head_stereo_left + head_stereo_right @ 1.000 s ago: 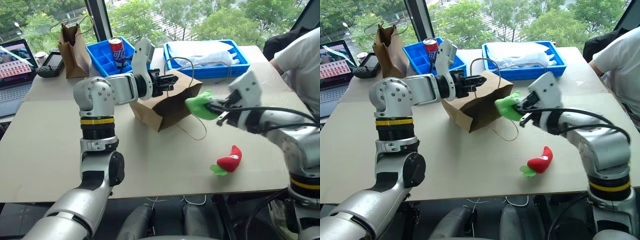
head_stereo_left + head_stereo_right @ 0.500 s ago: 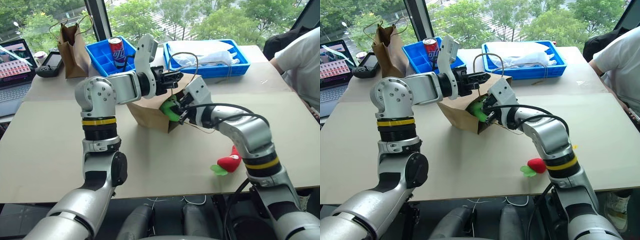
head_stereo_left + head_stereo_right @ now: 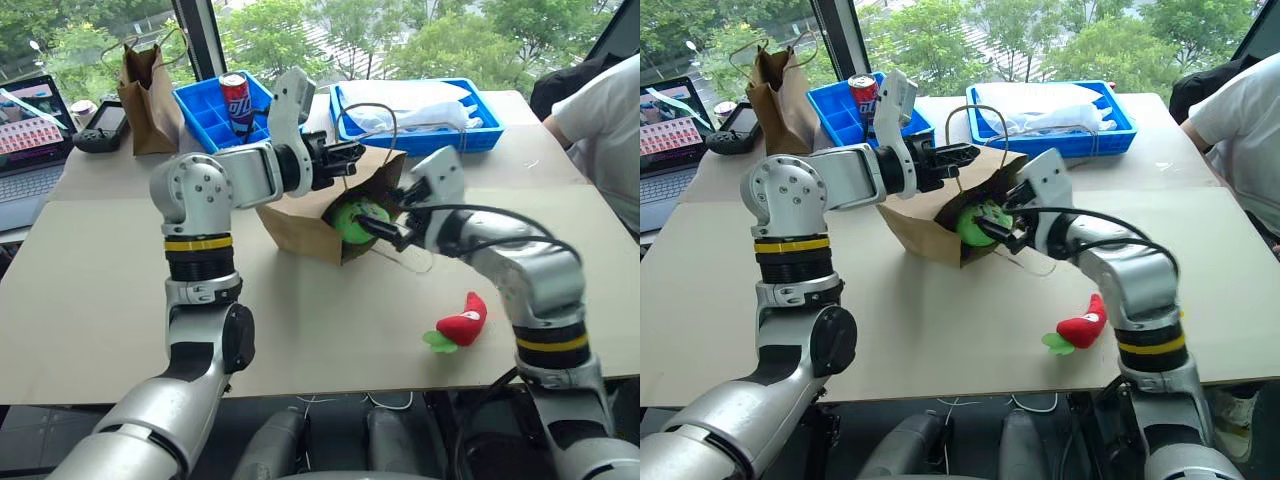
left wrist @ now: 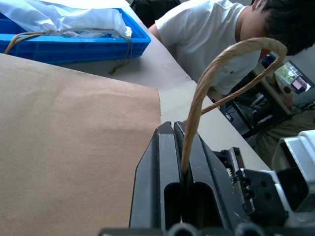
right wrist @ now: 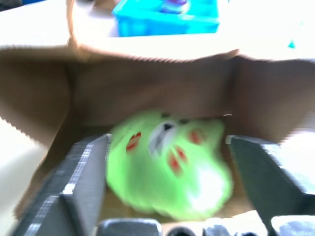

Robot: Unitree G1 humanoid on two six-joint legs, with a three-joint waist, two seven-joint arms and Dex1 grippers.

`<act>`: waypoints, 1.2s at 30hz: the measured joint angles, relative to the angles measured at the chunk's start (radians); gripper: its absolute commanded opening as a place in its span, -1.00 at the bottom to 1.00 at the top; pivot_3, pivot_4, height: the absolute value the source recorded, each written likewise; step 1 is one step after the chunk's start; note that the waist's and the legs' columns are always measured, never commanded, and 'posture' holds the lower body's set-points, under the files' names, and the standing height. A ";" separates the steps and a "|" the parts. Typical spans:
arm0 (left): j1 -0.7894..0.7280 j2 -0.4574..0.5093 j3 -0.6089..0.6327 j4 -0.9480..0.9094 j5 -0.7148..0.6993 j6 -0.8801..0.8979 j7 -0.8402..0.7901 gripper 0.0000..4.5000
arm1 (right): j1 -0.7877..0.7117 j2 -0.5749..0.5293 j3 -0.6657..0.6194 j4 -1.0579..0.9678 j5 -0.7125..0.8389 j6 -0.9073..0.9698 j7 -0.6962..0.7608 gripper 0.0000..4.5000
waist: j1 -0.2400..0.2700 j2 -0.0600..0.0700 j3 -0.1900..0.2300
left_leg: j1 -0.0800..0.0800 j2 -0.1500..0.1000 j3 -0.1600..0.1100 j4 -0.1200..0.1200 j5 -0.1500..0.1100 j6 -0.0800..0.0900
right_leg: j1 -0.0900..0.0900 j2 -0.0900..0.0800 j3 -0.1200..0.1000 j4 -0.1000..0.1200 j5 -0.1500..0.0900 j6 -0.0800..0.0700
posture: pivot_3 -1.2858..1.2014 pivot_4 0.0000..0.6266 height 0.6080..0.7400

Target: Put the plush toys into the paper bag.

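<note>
The paper bag [image 3: 300, 225] lies on its side on the table with its mouth toward my right arm. My left gripper [image 3: 350, 155] is shut on the bag's string handle [image 4: 206, 88] and holds the top edge of the mouth up. The light green plush toy [image 3: 352, 218] lies just inside the mouth, face up in the right wrist view [image 5: 167, 162]. My right gripper [image 3: 385, 228] is at the mouth and open, one finger on each side of the green toy. The red plush toy [image 3: 462, 322] with green leaves lies on the table near the front right edge.
A narrower dark brown paper bag [image 3: 145, 90] stands at the back left, beside a laptop [image 3: 30, 130] and a black device [image 3: 100, 130]. Two blue trays [image 3: 205, 120] [image 3: 480, 135] and a soda can [image 3: 236, 100] sit behind the bag. A person [image 3: 600, 110] sits at the right.
My right gripper carried the green toy from beside the bag into its mouth, then opened and drew back a little, leaving the toy inside. My left gripper kept its hold on the handle.
</note>
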 measured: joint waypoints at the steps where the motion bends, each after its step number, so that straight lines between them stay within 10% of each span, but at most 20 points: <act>1: 0.003 -0.002 0.000 0.000 0.000 -0.001 0.000 -1.00 | 0.000 -0.010 -0.020 -0.018 0.010 0.013 -0.001 0.99 | -0.002 0.000 0.000 | 0.000 0.000 0.000 0.000 0.000 0.000 | 0.000 0.000 0.000 0.000 0.000 0.000 | 0.03 -0.52 1.00; 9: 0.021 -0.029 -0.014 0.001 -0.003 -0.005 0.000 -1.00 | 0.036 0.008 0.038 -0.048 0.033 0.057 -0.023 0.99 | 0.003 0.000 0.000 | 0.001 -0.001 0.001 0.000 0.000 0.001 | 0.000 -0.001 0.001 0.001 0.000 0.000 | 0.03 -0.52 1.00; 17: 0.030 0.029 0.000 -0.001 -0.001 -0.020 -0.007 -1.00 | 0.313 -0.663 0.013 -0.248 0.043 0.057 0.355 0.99 | 0.018 -0.001 0.001 | -0.001 0.001 0.006 0.003 -0.006 0.003 | 0.001 -0.001 0.000 -0.005 0.000 0.003 | 0.03 -0.52 1.00; 30: 0.034 -0.005 -0.027 -0.019 -0.021 -0.025 -0.010 -1.00 | 0.376 -0.746 0.255 0.057 -0.224 -0.491 0.692 0.99 | 0.021 -0.002 0.001 | 0.000 0.001 0.007 0.013 -0.014 0.001 | 0.004 -0.001 0.000 -0.002 0.001 0.004 | 0.03 -0.52 1.00; 36: 0.039 -0.007 -0.025 -0.036 -0.034 -0.025 0.005 -1.00 | 0.343 -0.674 0.293 0.165 -0.299 -0.566 0.703 0.24 | 0.023 -0.002 0.001 | -0.001 0.001 0.007 0.014 -0.012 -0.002 | 0.004 -0.001 0.000 -0.002 0.001 0.004 | 0.03 -0.52 1.00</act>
